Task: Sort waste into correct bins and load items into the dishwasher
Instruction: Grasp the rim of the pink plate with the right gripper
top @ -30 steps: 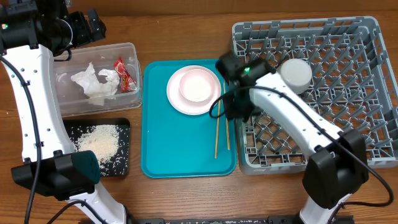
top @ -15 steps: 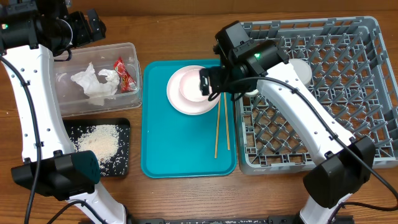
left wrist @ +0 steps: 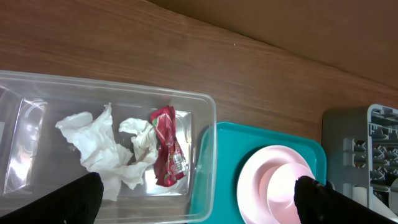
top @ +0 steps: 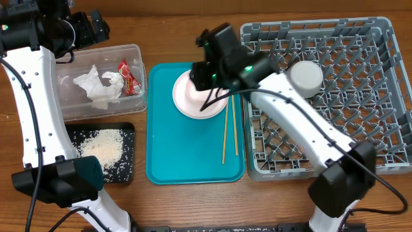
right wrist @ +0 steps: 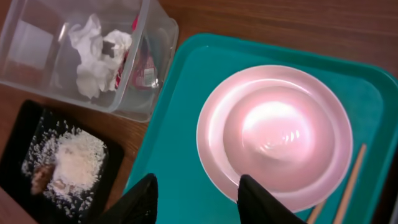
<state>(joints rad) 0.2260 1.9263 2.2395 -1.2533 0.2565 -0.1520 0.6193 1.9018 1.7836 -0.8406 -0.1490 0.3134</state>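
A pink bowl (right wrist: 273,129) sits in a pale pink plate (top: 185,102) on the teal tray (top: 187,148); both also show in the left wrist view (left wrist: 273,186). Two chopsticks (top: 224,138) lie beside them. My right gripper (right wrist: 198,196) is open and empty, hovering above the plate and bowl. My left gripper (left wrist: 199,199) is open and empty, high above the clear tub (top: 77,109), which holds white napkins (top: 96,85) and a red wrapper (top: 129,76). The black tray (top: 125,164) holds rice scraps (top: 103,147). A grey-white bowl (top: 306,76) stands in the grey dish rack (top: 360,129).
The wooden table (top: 180,38) shows around everything. The rack fills the right half and the right arm (top: 290,122) reaches across its left edge. The tub and black tray stand along the left side.
My right gripper has swung left from the rack's left edge to above the pink plate and bowl. The left arm has not moved.
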